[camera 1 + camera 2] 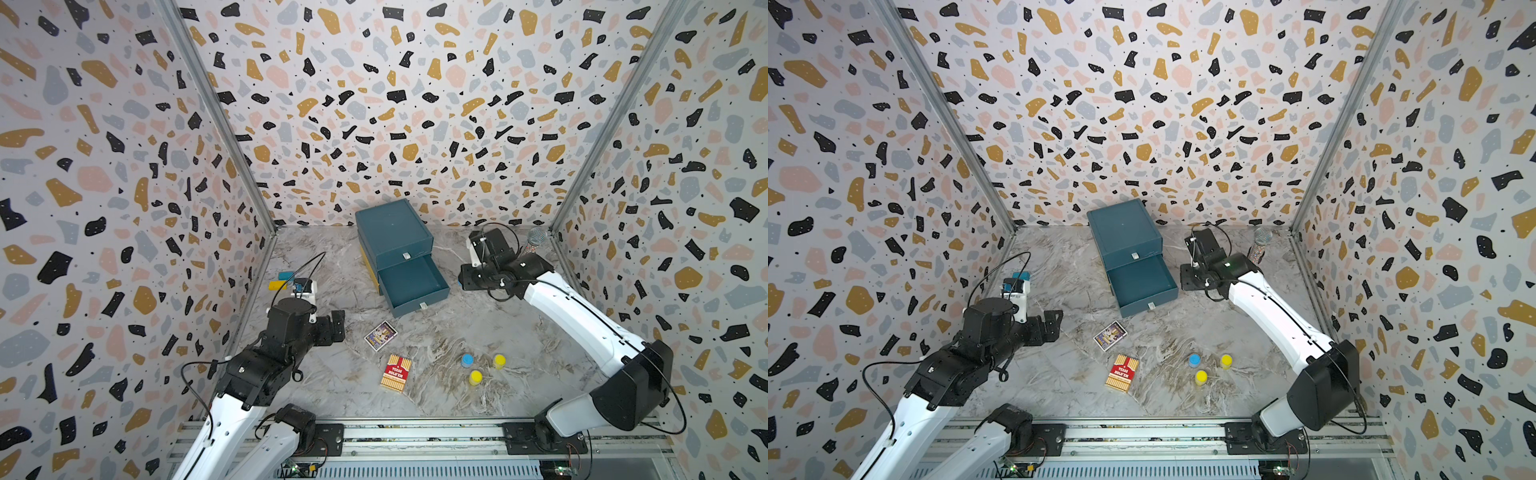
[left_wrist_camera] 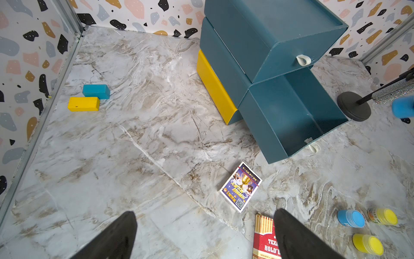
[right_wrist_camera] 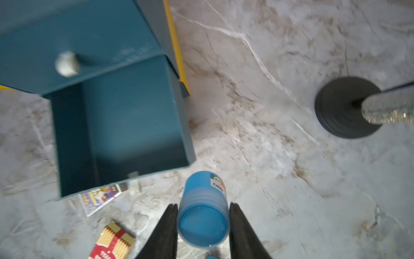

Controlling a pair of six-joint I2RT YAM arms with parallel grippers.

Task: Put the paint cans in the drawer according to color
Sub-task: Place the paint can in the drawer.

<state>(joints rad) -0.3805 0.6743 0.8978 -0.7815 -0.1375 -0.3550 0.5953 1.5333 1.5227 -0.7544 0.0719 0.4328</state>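
- In both top views the teal drawer box stands at the far middle of the marble surface, with its lower drawer pulled out toward the near side
- The right pincer hangs just right of that open drawer, with a bit of blue at its tip
- The left pincer hovers at the left, with a yellow block and a blue block farther back by the left wall
- Near right, three jars stand close together: a loose blue paint can, a yellow paint can and a second yellow paint can
- Left of them lie a red Texas Hold'em card box and a purple card pack; a microphone on a stand is at the far right
- In the left wrist view the left pincer is released, its fingers wide apart over bare marble
- In the blurred right wrist view the right pincer is grasping the held blue paint can, which is outside the open drawer, just beside its near right corner
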